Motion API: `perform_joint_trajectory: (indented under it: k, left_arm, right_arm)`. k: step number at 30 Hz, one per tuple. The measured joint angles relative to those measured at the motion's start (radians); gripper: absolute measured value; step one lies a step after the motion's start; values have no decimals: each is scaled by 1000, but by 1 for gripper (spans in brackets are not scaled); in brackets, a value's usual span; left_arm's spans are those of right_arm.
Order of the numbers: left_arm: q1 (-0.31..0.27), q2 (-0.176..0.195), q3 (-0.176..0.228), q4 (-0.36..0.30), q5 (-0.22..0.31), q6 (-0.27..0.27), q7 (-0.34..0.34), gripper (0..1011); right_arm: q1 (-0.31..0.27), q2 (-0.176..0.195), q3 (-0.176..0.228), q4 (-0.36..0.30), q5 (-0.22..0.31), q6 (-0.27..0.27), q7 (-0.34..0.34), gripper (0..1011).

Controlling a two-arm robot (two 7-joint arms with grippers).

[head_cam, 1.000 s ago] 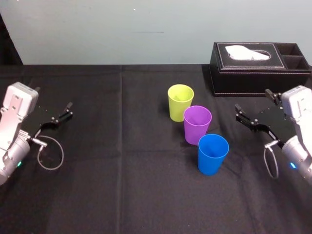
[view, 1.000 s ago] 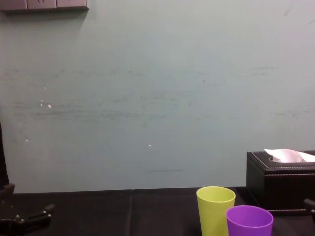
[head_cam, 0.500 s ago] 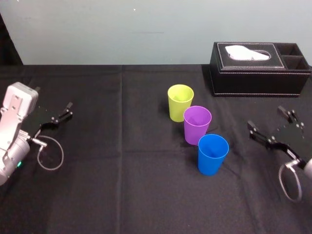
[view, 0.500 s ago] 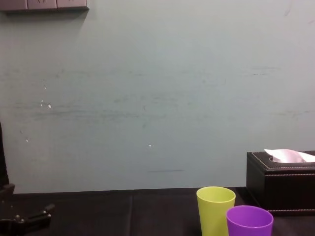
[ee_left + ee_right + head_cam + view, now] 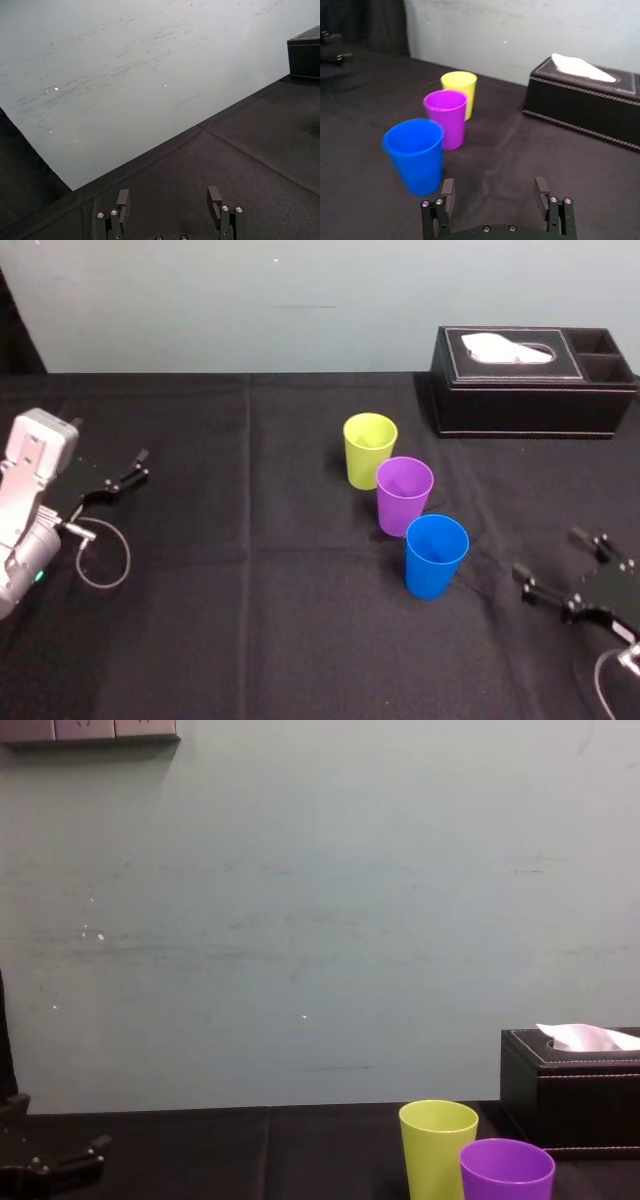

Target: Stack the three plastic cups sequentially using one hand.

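Note:
Three plastic cups stand upright in a diagonal row on the black tablecloth: a yellow-green cup farthest back, a purple cup in the middle, and a blue cup nearest me. The right wrist view shows the blue cup, the purple cup and the yellow-green cup ahead of my right gripper. My right gripper is open and empty, to the right of the blue cup and a hand's width away. At the far left my left gripper stays parked and open, holding nothing.
A black leather tissue box with a white tissue stands at the back right, behind the cups. A loose cable loop hangs by the left arm. Black cloth covers the table; a pale wall rises behind it.
My right gripper has moved down the head view, from beside the tissue box toward the near right of the table, level with the blue cup. The cups and the left arm have not moved.

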Motion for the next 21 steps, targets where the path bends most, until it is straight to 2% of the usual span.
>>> perform_joint_trajectory:
  k: [2,9,21]
  left_arm:
    - [0,0,0,0,0,0,0,1011]
    - [0,0,0,0,0,0,0,1011]
    - [0,0,0,0,0,0,0,1011]
  right_arm:
    - [-34,5,7,-17,-4,-3,5,1000]
    - [-91,2,11,-52,-15,-13,33,1000]
    - [-104,-26,1,-60,-41,-26,77,1000]
